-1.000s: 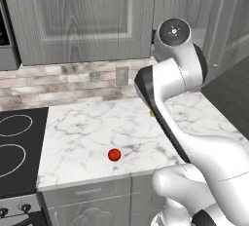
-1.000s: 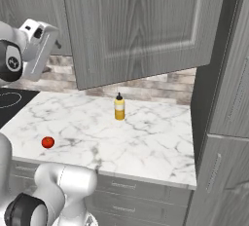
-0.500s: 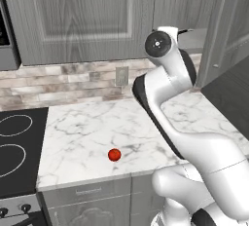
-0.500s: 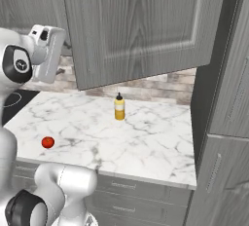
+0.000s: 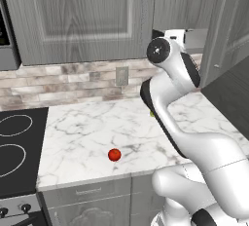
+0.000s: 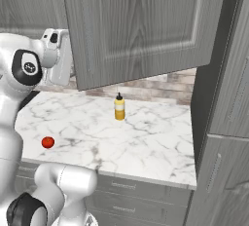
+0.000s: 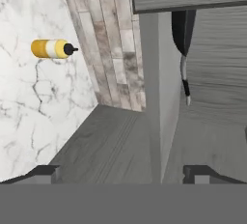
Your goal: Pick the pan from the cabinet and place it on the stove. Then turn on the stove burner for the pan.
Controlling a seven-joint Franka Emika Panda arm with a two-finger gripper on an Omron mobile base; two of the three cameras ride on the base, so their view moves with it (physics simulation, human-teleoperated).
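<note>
At the left edge of the surface (image 5: pixel 87 127) you had the stove (image 5: pixel 19 147), its black glass butting against the marble, with two white burner rings showing; the nearer ring (image 5: pixel 10 160) lay toward the front edge. Black knobs (image 5: pixel 22 210) sat on the silver strip below it. A small red ball-like thing (image 5: pixel 114 155) rested near the front edge of the surface, well apart from the stove. A grey outlet plate (image 5: pixel 122 75) was set in the stone backsplash along the back edge.

Further right, a yellow bottle with a dark cap (image 6: pixel 119 108) stood upright toward the back of the surface, just below the lower edge of the open cabinet door (image 6: pixel 141 25). That door swung out over the surface, and in the right base view it covered most of what lay behind it. Your arm was raised with its hand (image 5: pixel 177 37) up at the cabinet (image 5: pixel 228 25), close beside the door's edge.

In the hand view your claw (image 7: pixel 123 172) stood wide apart and held nothing. Ahead of it was the cabinet's grey bottom panel seen edge-on. Past that panel, inside the cabinet, you could see the pan (image 7: pixel 183 32) partly hidden, its thin dark handle (image 7: pixel 185 80) pointing out toward the claw, clear of both tips.
</note>
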